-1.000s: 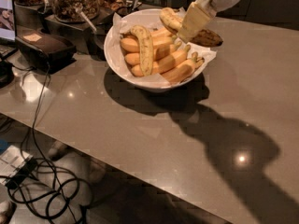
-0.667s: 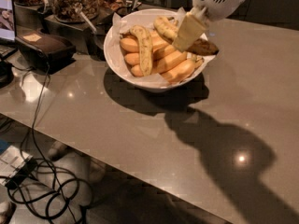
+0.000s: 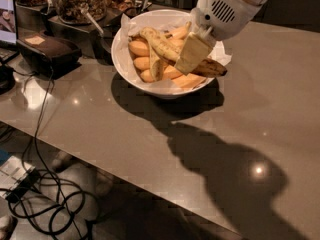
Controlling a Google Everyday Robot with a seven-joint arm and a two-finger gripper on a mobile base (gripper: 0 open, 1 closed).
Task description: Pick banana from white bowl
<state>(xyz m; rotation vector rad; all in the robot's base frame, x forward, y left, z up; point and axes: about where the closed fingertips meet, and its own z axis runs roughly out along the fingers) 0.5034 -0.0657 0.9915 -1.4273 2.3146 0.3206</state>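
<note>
The tool hangs low over the white bowl on the counter, covering the middle of the speckled banana. The banana is held above the smooth orange-yellow bananas, its dark end past the rim. The tool clasps it. I judge the lift already done.

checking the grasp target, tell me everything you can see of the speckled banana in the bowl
The banana is long, gently curved, yellow with heavy brown speckling and a dark brown-black end at the right rim of the white bowl. It hangs in the gripper over the smoother orange-yellow bananas. The gripper covers its middle; contact is clear.
</note>
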